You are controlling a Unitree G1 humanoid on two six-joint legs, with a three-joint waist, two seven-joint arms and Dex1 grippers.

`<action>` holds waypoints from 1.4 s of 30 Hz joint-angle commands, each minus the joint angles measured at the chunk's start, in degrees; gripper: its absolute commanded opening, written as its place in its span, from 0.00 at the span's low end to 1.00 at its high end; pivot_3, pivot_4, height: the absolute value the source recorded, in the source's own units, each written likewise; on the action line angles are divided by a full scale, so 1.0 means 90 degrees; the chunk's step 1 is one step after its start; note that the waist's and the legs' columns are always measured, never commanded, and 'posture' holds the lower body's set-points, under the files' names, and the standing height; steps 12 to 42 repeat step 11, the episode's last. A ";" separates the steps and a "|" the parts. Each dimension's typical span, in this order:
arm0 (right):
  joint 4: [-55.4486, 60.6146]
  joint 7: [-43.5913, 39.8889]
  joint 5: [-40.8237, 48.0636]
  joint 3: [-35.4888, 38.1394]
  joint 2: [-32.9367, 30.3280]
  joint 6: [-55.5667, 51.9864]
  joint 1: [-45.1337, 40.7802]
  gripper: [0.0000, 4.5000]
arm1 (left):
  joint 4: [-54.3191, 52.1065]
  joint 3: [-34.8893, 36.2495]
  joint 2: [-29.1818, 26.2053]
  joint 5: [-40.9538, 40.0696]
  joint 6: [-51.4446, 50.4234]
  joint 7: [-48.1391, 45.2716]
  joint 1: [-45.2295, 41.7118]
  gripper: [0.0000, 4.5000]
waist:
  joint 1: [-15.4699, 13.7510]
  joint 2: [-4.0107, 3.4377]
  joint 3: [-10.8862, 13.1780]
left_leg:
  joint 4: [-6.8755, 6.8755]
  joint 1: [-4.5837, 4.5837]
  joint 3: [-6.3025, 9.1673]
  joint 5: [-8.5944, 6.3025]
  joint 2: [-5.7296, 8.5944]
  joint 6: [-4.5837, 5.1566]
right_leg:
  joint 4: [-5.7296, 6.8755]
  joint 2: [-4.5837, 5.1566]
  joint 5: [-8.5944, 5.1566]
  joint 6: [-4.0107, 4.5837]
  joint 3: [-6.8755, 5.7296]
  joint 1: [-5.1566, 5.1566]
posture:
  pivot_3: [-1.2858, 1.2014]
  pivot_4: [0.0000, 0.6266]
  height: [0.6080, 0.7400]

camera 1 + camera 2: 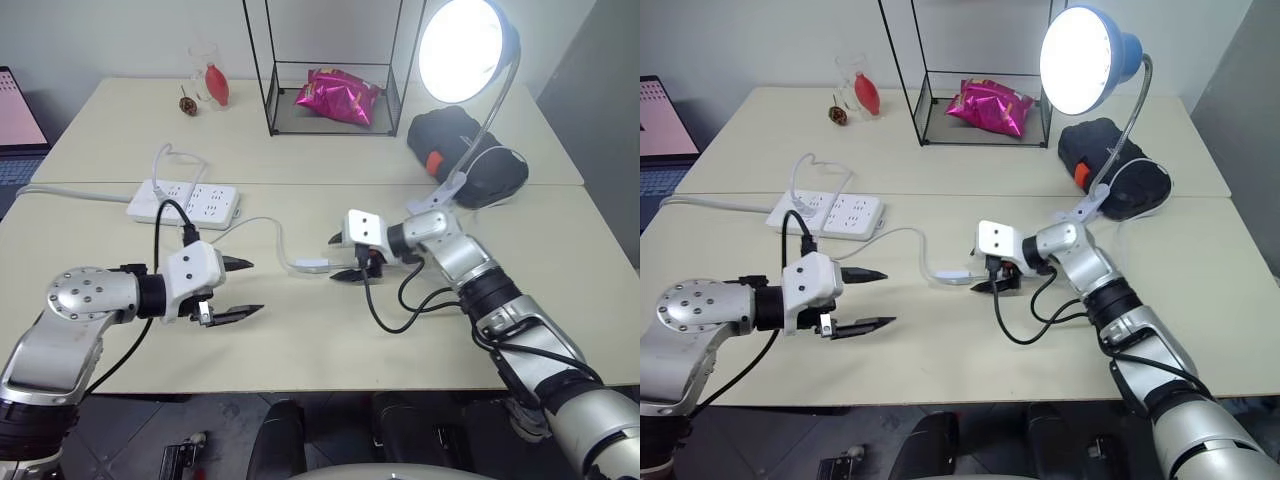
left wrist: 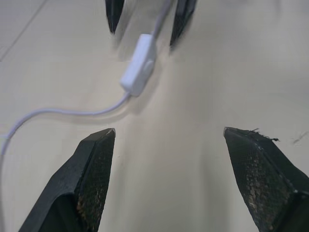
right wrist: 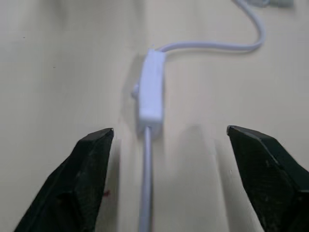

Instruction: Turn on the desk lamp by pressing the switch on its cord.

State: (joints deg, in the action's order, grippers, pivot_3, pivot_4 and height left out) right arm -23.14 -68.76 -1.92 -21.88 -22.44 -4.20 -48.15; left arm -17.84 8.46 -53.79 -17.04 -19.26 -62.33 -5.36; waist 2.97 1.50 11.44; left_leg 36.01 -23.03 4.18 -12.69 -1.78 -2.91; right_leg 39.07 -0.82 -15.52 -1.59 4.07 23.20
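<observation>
A small white oblong switch (image 3: 151, 89) lies flat on the beige bench (image 1: 300, 340) along its thin white cord (image 3: 146, 174), just ahead of the right hand's (image 3: 169, 140) wide-open fingertips, while the blue-shaded desk lamp (image 1: 465, 50) glows.

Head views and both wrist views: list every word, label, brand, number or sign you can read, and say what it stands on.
No text can be read.
Pink snack bag inside the wire frame box: any print on it is too small and blurred to read.
Screen at the table's far left edge: faint rows, illegible.
Power strip, switch, desk lamp: no markings visible.
</observation>
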 commanded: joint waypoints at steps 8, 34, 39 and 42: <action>0.3618 -0.0685 0.1816 0.1479 -0.1967 -0.1988 0.1606 0.99 | -0.0609 0.0969 -0.0113 -0.0409 -0.0299 0.0136 0.0728 0.83 | -0.0003 -0.0001 0.0003 | -0.0003 0.0004 0.0000 -0.0001 0.0000 0.0000 | 0.0001 0.0005 -0.0015 -0.0005 -0.0002 -0.0002 | 0.52 0.24 1.00; 0.3995 -0.0471 0.1971 0.1572 -0.2042 -0.2273 0.1816 0.99 | -0.0582 0.0993 -0.0043 -0.0575 -0.0311 0.0105 0.0731 0.83 | 0.0027 -0.0001 0.0003 | -0.0002 0.0012 -0.0003 -0.0001 -0.0002 0.0000 | 0.0005 0.0002 -0.0009 -0.0007 0.0002 -0.0002 | 0.52 0.24 1.00; 0.3995 -0.0471 0.1971 0.1572 -0.2042 -0.2273 0.1816 0.99 | -0.0582 0.0993 -0.0043 -0.0575 -0.0311 0.0105 0.0731 0.83 | 0.0027 -0.0001 0.0003 | -0.0002 0.0012 -0.0003 -0.0001 -0.0002 0.0000 | 0.0005 0.0002 -0.0009 -0.0007 0.0002 -0.0002 | 0.52 0.24 1.00; 0.3995 -0.0471 0.1971 0.1572 -0.2042 -0.2273 0.1816 0.99 | -0.0582 0.0993 -0.0043 -0.0575 -0.0311 0.0105 0.0731 0.83 | 0.0027 -0.0001 0.0003 | -0.0002 0.0012 -0.0003 -0.0001 -0.0002 0.0000 | 0.0005 0.0002 -0.0009 -0.0007 0.0002 -0.0002 | 0.52 0.24 1.00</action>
